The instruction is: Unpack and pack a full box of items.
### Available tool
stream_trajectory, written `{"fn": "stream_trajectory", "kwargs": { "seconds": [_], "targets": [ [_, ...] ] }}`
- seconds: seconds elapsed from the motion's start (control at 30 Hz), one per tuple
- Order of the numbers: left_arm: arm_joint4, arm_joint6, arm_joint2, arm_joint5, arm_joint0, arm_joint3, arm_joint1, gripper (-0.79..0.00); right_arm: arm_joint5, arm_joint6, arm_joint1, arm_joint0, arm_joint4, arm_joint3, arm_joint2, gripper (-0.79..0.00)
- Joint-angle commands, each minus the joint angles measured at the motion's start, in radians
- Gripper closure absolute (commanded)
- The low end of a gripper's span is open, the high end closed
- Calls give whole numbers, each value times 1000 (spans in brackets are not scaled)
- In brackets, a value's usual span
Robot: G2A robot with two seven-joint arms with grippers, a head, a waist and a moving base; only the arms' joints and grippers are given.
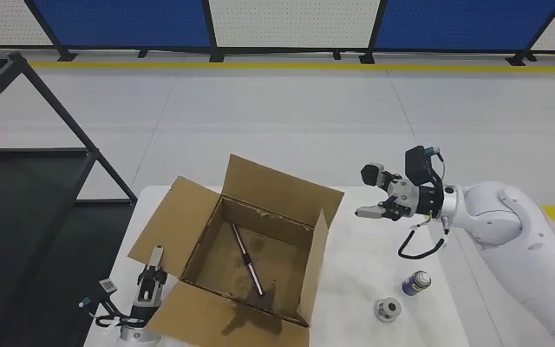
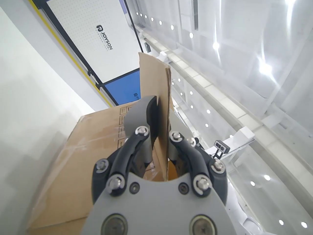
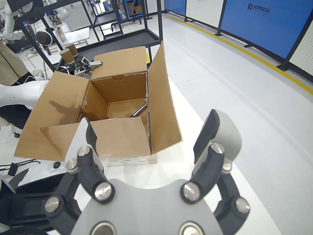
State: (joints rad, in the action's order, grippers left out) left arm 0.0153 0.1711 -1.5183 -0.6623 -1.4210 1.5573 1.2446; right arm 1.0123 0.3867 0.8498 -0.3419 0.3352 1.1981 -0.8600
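An open cardboard box (image 1: pixel 260 252) stands mid-table with its flaps spread. A thin metal rod (image 1: pixel 247 258) lies slanted on the box floor, and its end (image 3: pixel 139 110) peeks out in the right wrist view. My left gripper (image 1: pixel 152 279) is at the box's left side, shut on the edge of the left flap (image 2: pixel 156 81), which stands between its fingers (image 2: pixel 151 113). My right gripper (image 1: pixel 377 197) hovers to the right of the box, open with nothing in it (image 3: pixel 150 121). A small purple bottle (image 1: pixel 416 283) and a round metal part (image 1: pixel 388 309) sit on the table to the right of the box.
The white table (image 1: pixel 364 260) has bare room between the box and the two small items. A black metal rack (image 1: pixel 52 165) stands left of the table, and two paper cups (image 3: pixel 68 52) sit on its shelf. Blue partition panels (image 1: pixel 121 22) line the far floor.
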Motion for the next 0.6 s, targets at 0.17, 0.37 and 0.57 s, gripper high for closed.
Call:
{"fn": "stream_trajectory", "kwargs": {
  "seconds": [0.17, 0.37, 0.57],
  "targets": [
    [-1, 43, 8, 11, 7, -10, 11, 0, 0, 8, 5, 6, -4, -5, 2, -785],
    [-8, 78, 17, 38, 13, -13, 20, 0, 0, 11, 7, 3, -3, -5, 0, -785],
    [-11, 112, 29, 60, 16, -20, 31, 0, 0, 13, 10, 2, -2, -6, -2, -785]
  ]
}}
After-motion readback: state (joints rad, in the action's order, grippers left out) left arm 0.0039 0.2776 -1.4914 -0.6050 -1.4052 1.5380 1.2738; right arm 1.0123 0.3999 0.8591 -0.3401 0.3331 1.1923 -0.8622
